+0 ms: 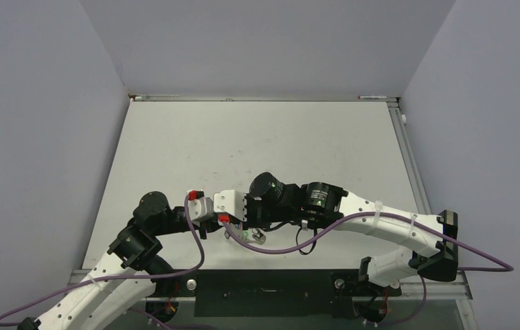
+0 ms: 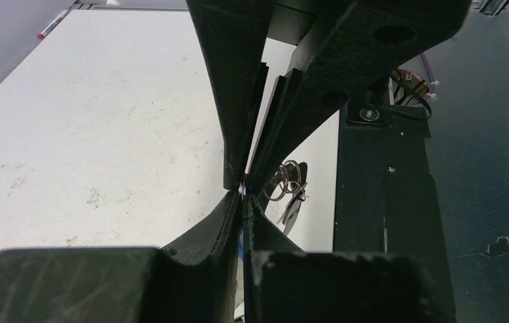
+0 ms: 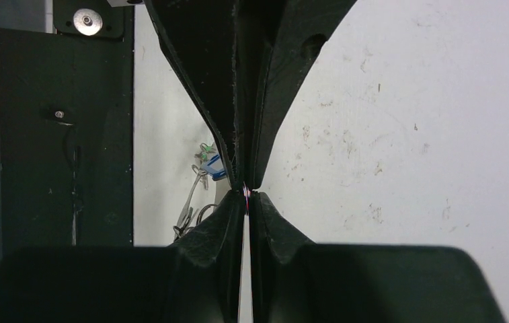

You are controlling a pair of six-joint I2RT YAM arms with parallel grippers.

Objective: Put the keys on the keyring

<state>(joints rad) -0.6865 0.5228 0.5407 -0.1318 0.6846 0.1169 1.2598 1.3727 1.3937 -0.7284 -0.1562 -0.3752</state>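
With left gripper [image 2: 241, 205] and right gripper [image 3: 246, 202] both clamped tip to tip on something too small to identify, the large thin silvery wire keyring [image 2: 286, 180] and tiny blue- and green-capped keys [image 3: 213, 166] just beside them may drop if either pulls.
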